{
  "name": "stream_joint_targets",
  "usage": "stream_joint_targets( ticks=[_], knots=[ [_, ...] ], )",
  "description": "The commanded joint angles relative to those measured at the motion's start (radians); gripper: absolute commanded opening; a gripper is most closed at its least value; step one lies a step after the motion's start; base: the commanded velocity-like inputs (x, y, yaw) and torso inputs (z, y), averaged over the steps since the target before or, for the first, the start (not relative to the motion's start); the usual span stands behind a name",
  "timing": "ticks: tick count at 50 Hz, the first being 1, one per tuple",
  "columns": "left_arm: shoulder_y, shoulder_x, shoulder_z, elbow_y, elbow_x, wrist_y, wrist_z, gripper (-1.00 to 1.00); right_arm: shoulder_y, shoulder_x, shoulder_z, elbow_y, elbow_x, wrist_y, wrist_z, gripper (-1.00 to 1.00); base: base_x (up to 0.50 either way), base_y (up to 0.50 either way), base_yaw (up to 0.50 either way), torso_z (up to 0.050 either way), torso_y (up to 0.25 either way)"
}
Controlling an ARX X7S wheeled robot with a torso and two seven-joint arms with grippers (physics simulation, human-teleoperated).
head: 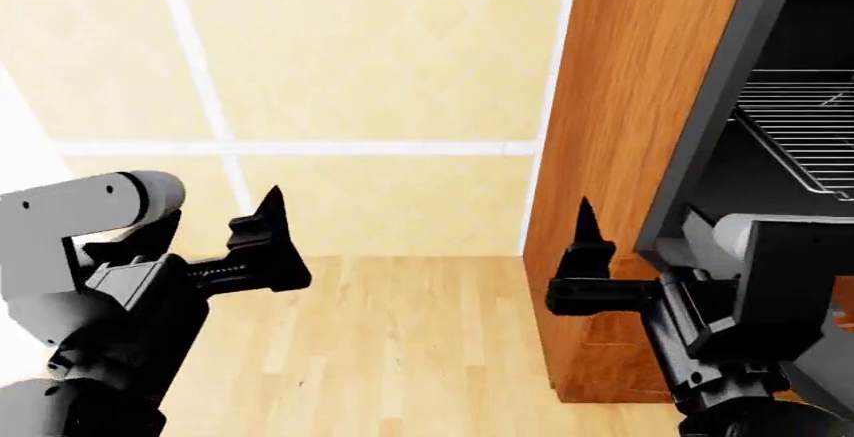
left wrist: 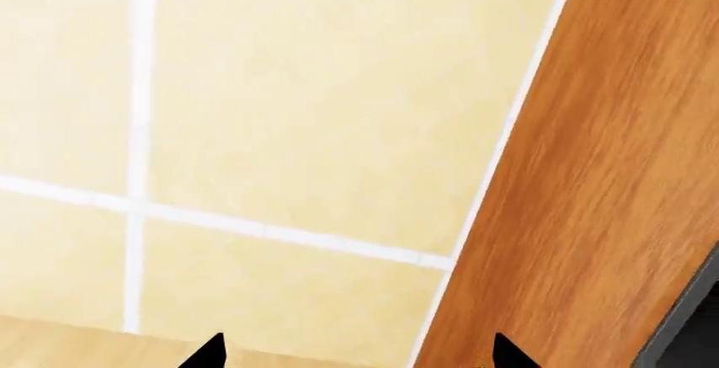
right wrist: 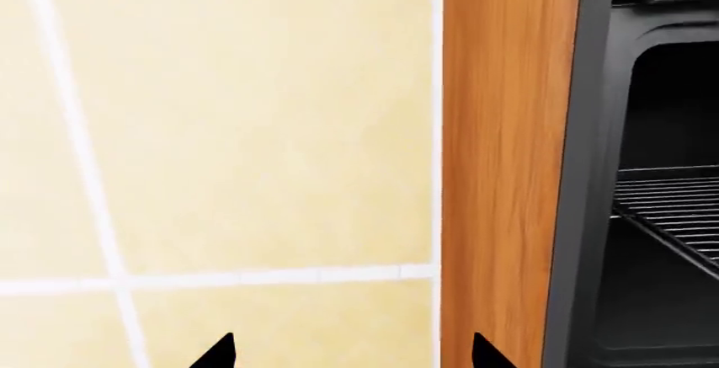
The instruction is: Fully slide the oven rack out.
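Oven rack (head: 801, 127) sat inside the dark oven cavity (head: 814, 37), off to the robot's right, beside the wooden cabinet side (head: 627, 157). It looked a stiff, light wire grid, probably slick, best taken by its thicker front frame rod. The right gripper (head: 583, 247) hung near the cabinet, the left gripper (head: 271, 232) over the floor; both were empty, and their fingers were spread well apart.

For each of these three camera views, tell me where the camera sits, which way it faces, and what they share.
Left wrist: on the left arm, facing the tiled wall and wooden cabinet side; two dark finger tips show.
Head: looks forward and down over both arms; left gripper, right gripper, oven rack.
Right wrist: on the right arm, facing wall, cabinet and oven rack; finger tips show.
Shared: wall and cabinet side.
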Motion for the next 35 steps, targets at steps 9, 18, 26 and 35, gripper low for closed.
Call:
stream_joint_targets(
  ticks=[9,18,26,35],
  knots=[
    [-0.362,-0.299,0.177,0.008,-0.645,0.105,-0.462,1.0,0.394,0.377,-0.017,-0.057,0.91,-0.034,0.607,1.0,0.0,0.0,0.0,0.0,0.0],
    [-0.549,-0.424,0.328,-0.029,-0.691,0.211,-0.462,1.0,0.639,0.472,-0.168,-0.025,1.054,-0.106,0.721,1.0,0.0,-0.23,0.0,0.0,0.0],
    [-0.607,-0.475,0.388,-0.055,-0.709,0.241,-0.449,1.0,0.688,0.51,-0.212,0.007,1.064,-0.108,0.711,1.0,0.0,-0.5,0.0,0.0,0.0],
    [-0.741,-0.502,0.49,-0.078,-0.766,0.28,-0.457,1.0,0.811,0.543,-0.301,0.056,1.111,-0.115,0.726,1.0,0.0,-0.5,0.0,0.0,0.0]
  ],
)
